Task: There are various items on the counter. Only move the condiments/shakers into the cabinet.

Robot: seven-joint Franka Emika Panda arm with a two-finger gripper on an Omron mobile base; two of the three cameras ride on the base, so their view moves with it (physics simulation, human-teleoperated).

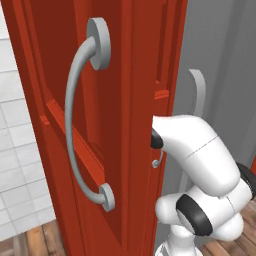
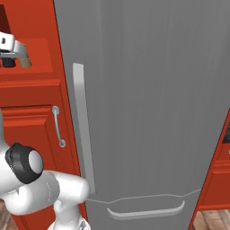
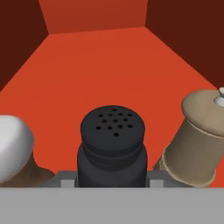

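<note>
Shakers on red cabinet shelf, grey fridge beside

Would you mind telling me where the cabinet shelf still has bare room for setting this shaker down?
The red shelf is bare from the dark shaker back to the rear wall. The front is crowded: white-topped shaker one side, tan mill the other.

The white arm bends up from the base, its forearm pointing toward ten o'clock. The claw sits at the upper left, part closed.
</note>
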